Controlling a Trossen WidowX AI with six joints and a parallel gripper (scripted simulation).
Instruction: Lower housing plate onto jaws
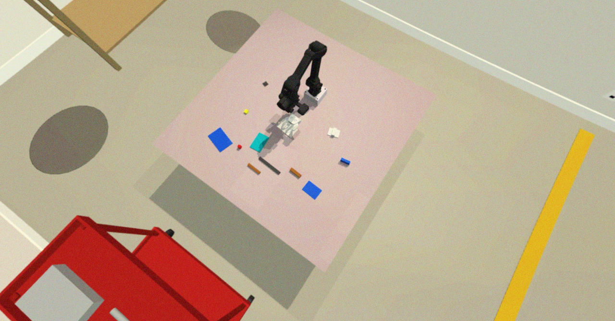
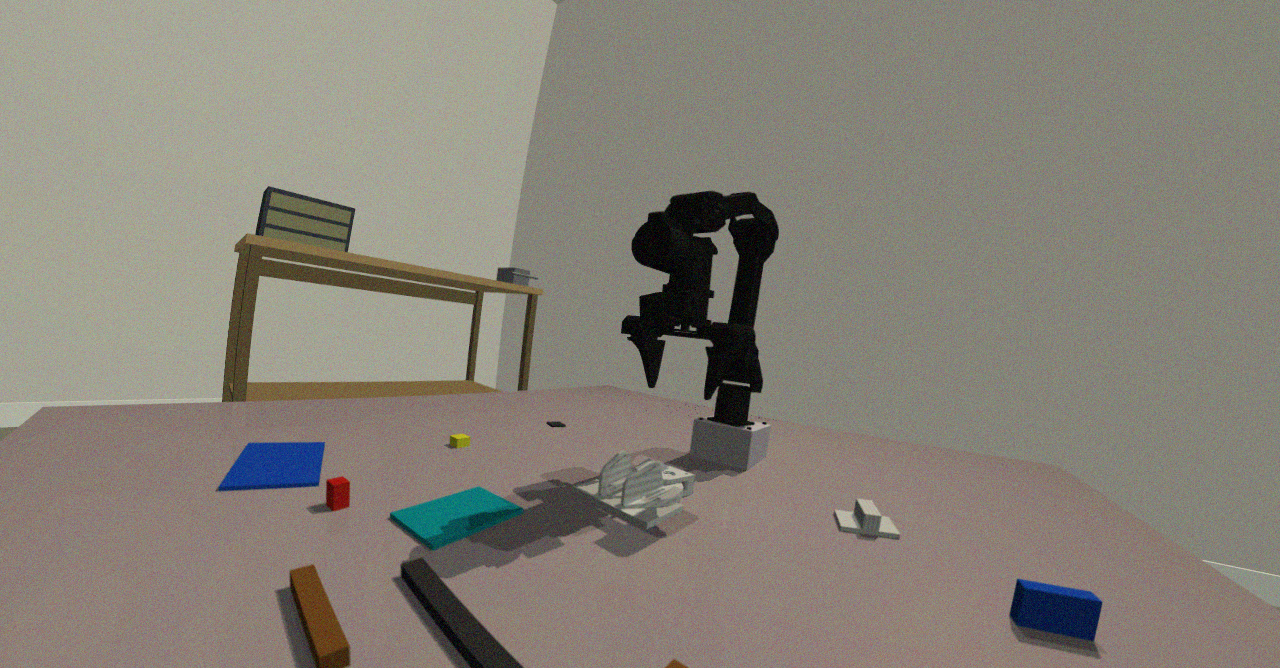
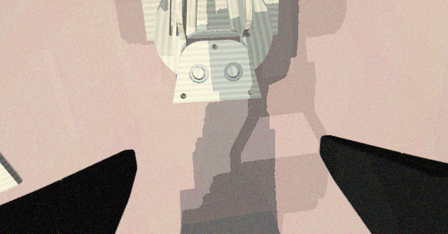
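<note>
The pale housing plate [image 1: 294,118] [image 3: 217,87] lies over the rear of the gripper-like assembly. In the wrist view it looks flat, and two round pin ends [image 3: 199,73] [image 3: 233,71] show in its rings. Two upright, curved pale jaws [image 2: 617,474] [image 2: 648,487] reach forward from it. The jaw stubs are hidden under the plate, and I cannot tell whether any small gap remains below it. My gripper [image 2: 681,391] [image 3: 229,151] is wide open and empty. It hangs above and behind the assembly, clear of the plate.
A teal plate [image 1: 258,141] [image 2: 447,518] lies in front of the assembly, with a red block [image 1: 239,146] [image 2: 337,493] and a dark bar [image 1: 269,165] beyond. A white ridged piece [image 1: 333,132] [image 2: 866,519] and a blue block [image 1: 345,161] [image 2: 1056,608] lie to the right.
</note>
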